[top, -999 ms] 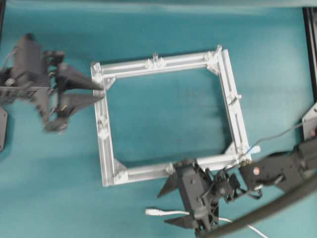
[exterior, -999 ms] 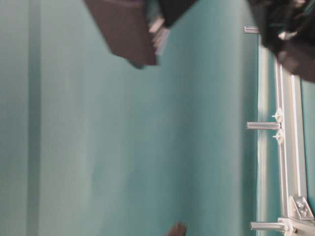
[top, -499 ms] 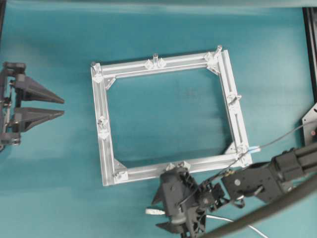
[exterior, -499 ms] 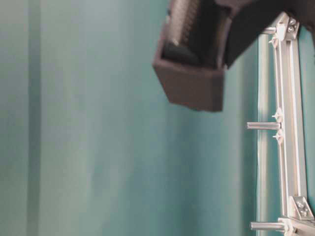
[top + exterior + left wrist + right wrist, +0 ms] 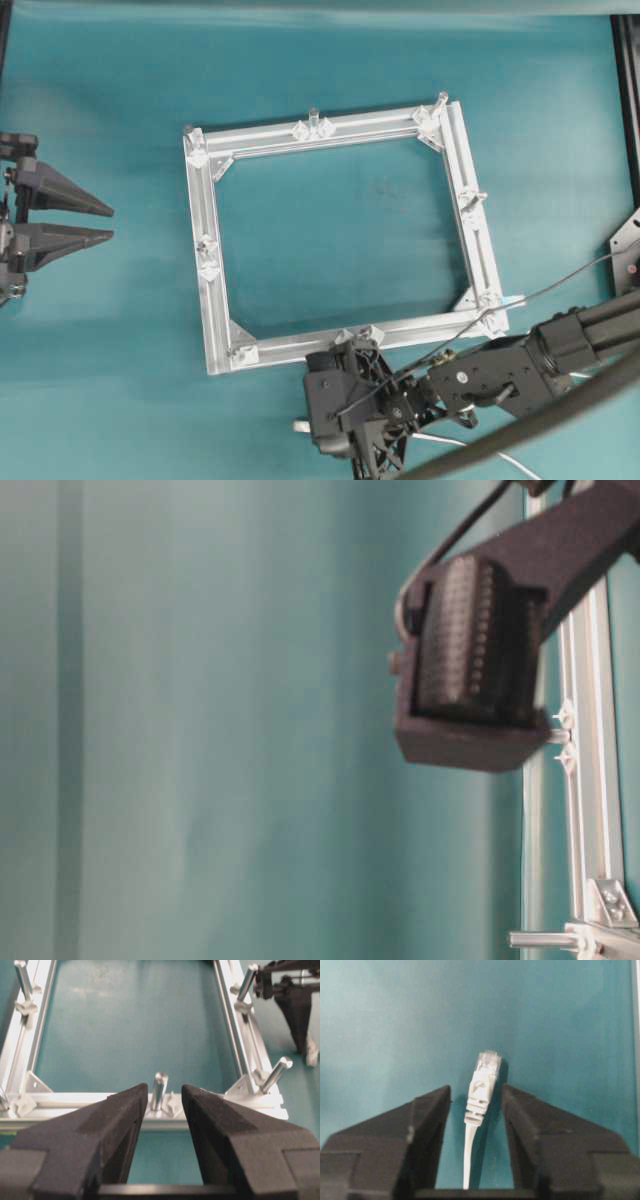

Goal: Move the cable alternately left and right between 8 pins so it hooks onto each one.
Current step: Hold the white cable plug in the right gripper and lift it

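The cable (image 5: 482, 1087) lies flat on the teal mat, and its white plug sits between my right gripper's (image 5: 476, 1089) jaws with a gap on each side. From overhead the right gripper (image 5: 325, 425) hangs just below the frame's bottom bar, with the cable's plug tip (image 5: 299, 426) showing at its left and the white cord at its lower right. My left gripper (image 5: 112, 224) stands open and empty at the far left, clear of the frame. In the left wrist view a pin (image 5: 159, 1085) on the near bar shows between the open left gripper's (image 5: 163, 1091) jaws, farther off. Other pins (image 5: 313, 117) stand round the frame.
The square aluminium frame (image 5: 330, 130) lies mid-table with corner brackets. A thick dark hose (image 5: 520, 430) crosses the lower right over the right arm. The right arm's body (image 5: 470, 670) takes up the upper right of the table-level view beside a pin (image 5: 535, 736).
My right gripper has swung left and down over the cable's plug, and its jaws have narrowed. My left gripper has drawn back left from the frame and stays open.
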`<state>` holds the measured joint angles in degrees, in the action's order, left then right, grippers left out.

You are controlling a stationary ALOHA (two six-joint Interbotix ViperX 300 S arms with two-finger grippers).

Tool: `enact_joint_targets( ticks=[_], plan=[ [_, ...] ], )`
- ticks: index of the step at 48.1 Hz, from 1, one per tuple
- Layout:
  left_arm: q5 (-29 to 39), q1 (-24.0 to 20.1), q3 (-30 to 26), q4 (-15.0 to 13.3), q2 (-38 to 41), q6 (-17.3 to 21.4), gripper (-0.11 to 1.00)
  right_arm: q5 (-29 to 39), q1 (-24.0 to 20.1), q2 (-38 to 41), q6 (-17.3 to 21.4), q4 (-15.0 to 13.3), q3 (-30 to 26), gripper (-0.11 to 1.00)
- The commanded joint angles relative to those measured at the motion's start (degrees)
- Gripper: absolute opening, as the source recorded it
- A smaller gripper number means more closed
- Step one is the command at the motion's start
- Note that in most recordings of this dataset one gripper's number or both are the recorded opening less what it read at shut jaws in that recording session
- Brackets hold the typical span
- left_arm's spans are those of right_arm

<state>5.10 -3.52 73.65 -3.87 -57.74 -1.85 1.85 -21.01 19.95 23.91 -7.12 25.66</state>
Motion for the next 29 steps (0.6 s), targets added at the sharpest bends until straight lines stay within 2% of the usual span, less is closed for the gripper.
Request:
enact_joint_targets(
  ticks=[1,7,12,18,29],
  plan=[
    [-0.18,0.26,-0.09,0.35,-0.18,0.44,0.47,0.53,0.35,-0.88,0.00,-0.26,-0.70,0.38],
    [-0.09,0.26,0.62,0.35,-1.41,0.44,0.47,1.41,0.26,-0.97,0.00,-0.26,-1.23,0.27],
    [0.00,0.26,1.14,0.35,-2.46,0.35,0.47,2.90,0.00,-1.41,0.00,-0.26,-2.46,0.15],
    [0.09,0.26,1.76,0.35,-4.22,0.35,0.47,3.60,-0.09,-4.31,0.00,-0.26,-2.72,0.15],
    [0.70,0.26,2.64,0.35,-6.77,0.44,0.47,5.01,-0.09,-14.15,0.26,-0.26,-0.35,0.15]
  ],
)
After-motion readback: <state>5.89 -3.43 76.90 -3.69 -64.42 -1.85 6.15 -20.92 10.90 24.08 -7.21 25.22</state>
